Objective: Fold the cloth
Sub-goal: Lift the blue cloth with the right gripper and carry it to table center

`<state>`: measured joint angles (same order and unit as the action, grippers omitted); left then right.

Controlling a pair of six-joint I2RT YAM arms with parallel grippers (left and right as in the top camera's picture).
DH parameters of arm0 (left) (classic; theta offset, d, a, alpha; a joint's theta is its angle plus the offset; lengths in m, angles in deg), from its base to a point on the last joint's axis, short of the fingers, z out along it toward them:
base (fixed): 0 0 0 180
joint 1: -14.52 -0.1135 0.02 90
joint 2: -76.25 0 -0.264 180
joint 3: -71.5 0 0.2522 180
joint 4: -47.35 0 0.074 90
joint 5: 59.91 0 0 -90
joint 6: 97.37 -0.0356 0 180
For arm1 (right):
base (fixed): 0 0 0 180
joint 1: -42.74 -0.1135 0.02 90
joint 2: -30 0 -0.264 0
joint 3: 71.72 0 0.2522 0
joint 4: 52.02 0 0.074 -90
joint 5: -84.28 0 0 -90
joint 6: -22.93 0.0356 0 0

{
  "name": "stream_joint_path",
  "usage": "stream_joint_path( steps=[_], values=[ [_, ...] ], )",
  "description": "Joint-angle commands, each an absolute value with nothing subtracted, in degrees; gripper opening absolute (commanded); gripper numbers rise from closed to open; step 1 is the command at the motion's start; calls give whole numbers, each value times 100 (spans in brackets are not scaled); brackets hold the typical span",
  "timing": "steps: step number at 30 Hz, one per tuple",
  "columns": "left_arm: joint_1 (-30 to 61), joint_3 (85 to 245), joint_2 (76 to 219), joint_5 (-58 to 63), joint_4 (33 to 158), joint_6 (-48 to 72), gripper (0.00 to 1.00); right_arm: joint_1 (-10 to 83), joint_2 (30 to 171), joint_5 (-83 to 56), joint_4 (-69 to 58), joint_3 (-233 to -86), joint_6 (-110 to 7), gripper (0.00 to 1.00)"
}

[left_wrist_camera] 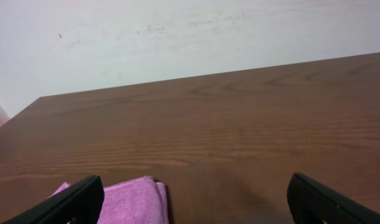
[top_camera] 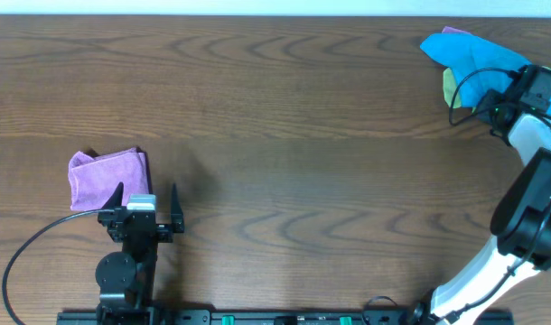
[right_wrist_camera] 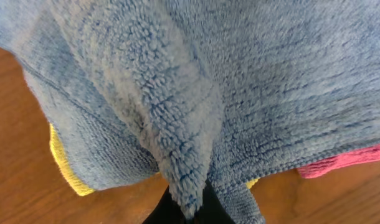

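At the tabletop's [top_camera: 303, 135] front-left edge, the left gripper [top_camera: 147, 193] hangs with jaws spread wide beside a folded purple cloth [top_camera: 106, 170]. At the back-right corner, the right gripper [right_wrist_camera: 189, 200] is clenched on a ridge of the blue cloth [top_camera: 474, 61], which lies crumpled over a yellow cloth [right_wrist_camera: 66, 169]. Folding looks barely begun.

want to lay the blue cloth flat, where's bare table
The table is bare between the purple cloth by the left claw and the far right corner. Crowded: that corner, with the blue cloth pinched in the right claw.
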<state>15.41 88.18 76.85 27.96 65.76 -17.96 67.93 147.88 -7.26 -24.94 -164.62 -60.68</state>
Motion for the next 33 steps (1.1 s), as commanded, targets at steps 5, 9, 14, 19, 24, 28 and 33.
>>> stream_joint_path(
  steps=[5,9,14,19,24,28,33],
  values=[
    [1563,8612,7650,2903,6674,-1877,95,6697,14026,-700,-1209,-17188,-6206,1],
    [1563,8612,7650,2903,6674,-1877,95,6601,13641,-684,-446,-17577,-6201,1],
    [1563,8612,7650,2903,6674,-1877,95,6338,13138,-684,549,-17885,-6201,1],
    [1563,8612,7650,2903,6674,-1877,95,5888,12681,-684,1161,-17887,-6201,1],
    [1563,8612,7650,2903,6674,-1877,95,5112,12327,-684,1598,-17887,-6160,1],
    [1563,8612,7650,2903,6674,-1877,95,4443,12177,-684,1663,-17933,-6011,1],
    [1563,8612,7650,2903,6674,-1877,95,3626,12161,-682,1683,-18160,-5847,1]
  ],
)
